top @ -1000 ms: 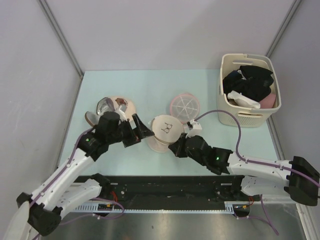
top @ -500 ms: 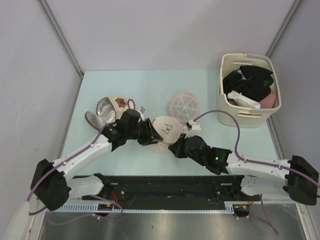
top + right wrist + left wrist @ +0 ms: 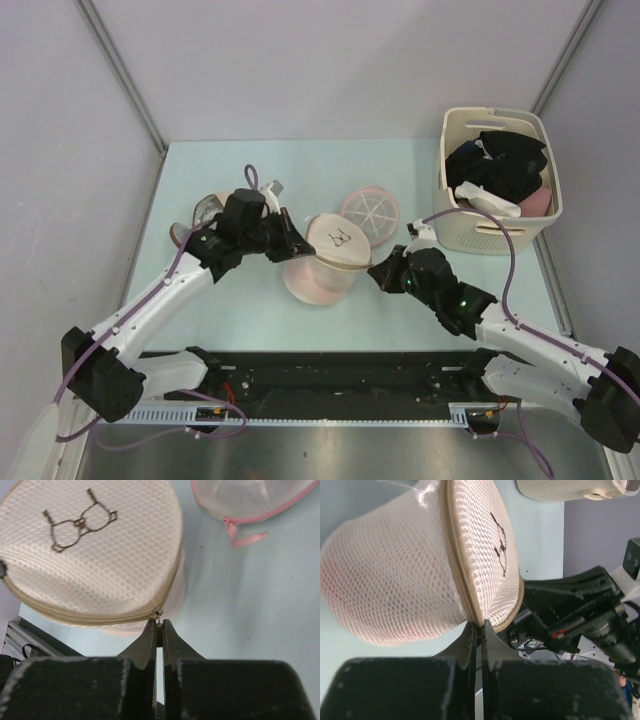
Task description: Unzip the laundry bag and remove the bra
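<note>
Arms (image 3: 170,290) angled inward, flanking laundry bag (image 3: 322,268).

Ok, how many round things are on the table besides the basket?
3: cream mesh bag in the middle, pink disc right of it, beige dome at left, partly behind the left arm.

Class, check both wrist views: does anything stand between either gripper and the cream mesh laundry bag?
Nothing visible does. The left gripper is shut on the zipped seam of the laundry bag; the right gripper appears to pinch its metal zip pull.
</note>
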Robot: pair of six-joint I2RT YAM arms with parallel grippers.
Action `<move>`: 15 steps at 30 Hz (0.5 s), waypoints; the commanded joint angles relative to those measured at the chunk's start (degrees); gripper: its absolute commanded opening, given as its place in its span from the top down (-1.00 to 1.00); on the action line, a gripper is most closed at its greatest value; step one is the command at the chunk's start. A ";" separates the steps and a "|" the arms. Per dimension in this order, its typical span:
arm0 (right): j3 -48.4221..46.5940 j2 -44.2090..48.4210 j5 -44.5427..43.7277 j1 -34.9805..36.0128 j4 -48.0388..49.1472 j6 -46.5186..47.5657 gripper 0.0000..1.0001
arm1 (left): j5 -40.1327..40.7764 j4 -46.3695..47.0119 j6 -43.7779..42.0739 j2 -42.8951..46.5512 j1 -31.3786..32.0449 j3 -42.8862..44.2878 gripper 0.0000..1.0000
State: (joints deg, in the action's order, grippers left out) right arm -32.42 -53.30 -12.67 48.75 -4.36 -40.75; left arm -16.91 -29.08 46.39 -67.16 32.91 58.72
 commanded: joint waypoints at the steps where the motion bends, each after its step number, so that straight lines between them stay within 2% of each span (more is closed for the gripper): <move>1: 1.14 -0.49 10.80 -5.25 1.98 4.72 1.00 | -2.86 -2.46 -7.54 -1.03 -3.63 4.12 0.99; 5: -1.05 -0.40 7.41 1.24 3.05 2.96 1.00 | -3.84 -1.77 -9.30 -3.15 -3.64 4.56 0.99; 6: -1.41 -0.58 5.83 4.91 2.78 2.52 1.00 | -3.84 -1.33 -9.30 -3.51 -3.64 4.48 0.72; 8: -1.94 -1.02 1.78 8.36 2.86 0.16 1.00 | -3.66 -1.85 -9.82 -4.29 -3.64 5.17 0.01; 9: -2.03 -1.19 0.72 11.07 3.04 -0.90 1.00 | -3.92 -3.42 -10.09 -4.30 -3.64 5.70 -0.60; 11: -2.03 -2.33 -2.88 13.73 3.74 -3.96 1.00 | -3.49 -5.10 -11.14 -3.08 -3.55 7.28 -0.99; 15: -2.03 -4.44 -6.66 17.51 6.38 -7.93 1.00 | 2.57 -13.09 -11.33 4.38 -3.55 7.73 -1.00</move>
State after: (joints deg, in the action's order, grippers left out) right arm -31.97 -56.01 -12.53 63.88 -2.07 -43.27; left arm -17.96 -35.31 37.93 -70.78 29.50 63.53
